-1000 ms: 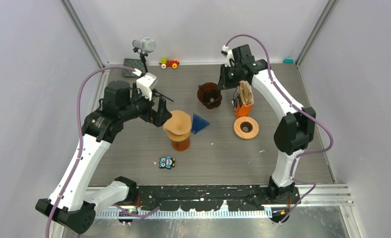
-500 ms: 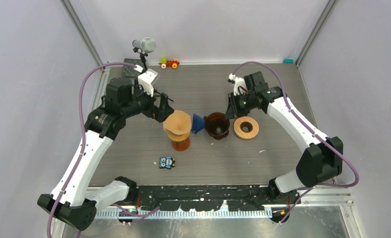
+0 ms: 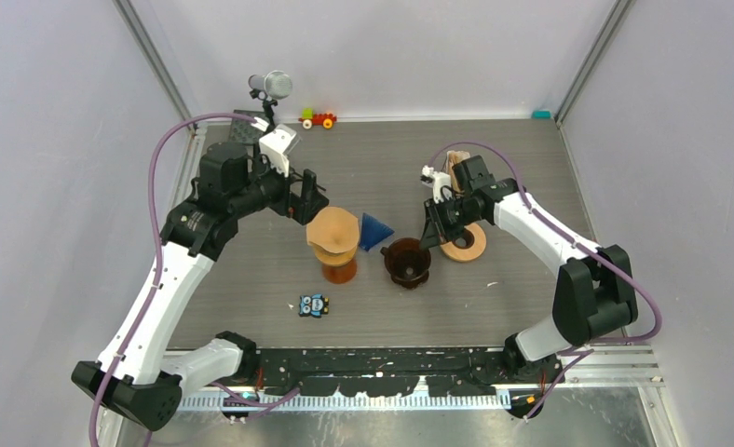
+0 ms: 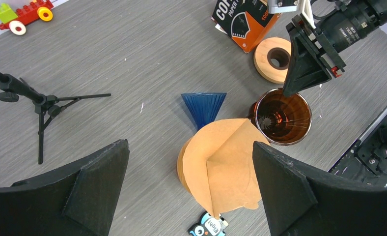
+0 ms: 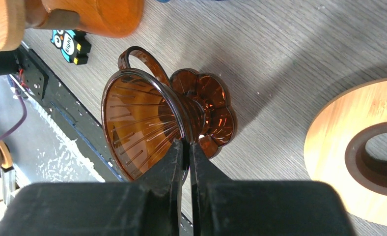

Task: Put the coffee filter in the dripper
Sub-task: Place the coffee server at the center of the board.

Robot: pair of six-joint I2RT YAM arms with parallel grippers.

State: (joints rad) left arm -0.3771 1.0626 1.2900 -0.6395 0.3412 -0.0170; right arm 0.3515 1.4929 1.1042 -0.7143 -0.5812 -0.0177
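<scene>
Seen from above: the right gripper [image 3: 428,237] pinches the rim of the brown glass dripper [image 3: 407,262], jaws closed on it, its mouth facing up. The tan filter [image 3: 333,227] lies draped over an orange jar [image 3: 339,271] at the dripper's 10 o'clock. A blue cone [image 3: 374,230] sits between the two, just beside the filter. The left gripper [image 3: 305,197] hovers at the filter's 10 o'clock, jaws wide apart, holding nothing. A wooden ring [image 3: 463,240] lies at the dripper's 2 o'clock, and an owl toy [image 3: 313,305] at the jar's 7 o'clock.
</scene>
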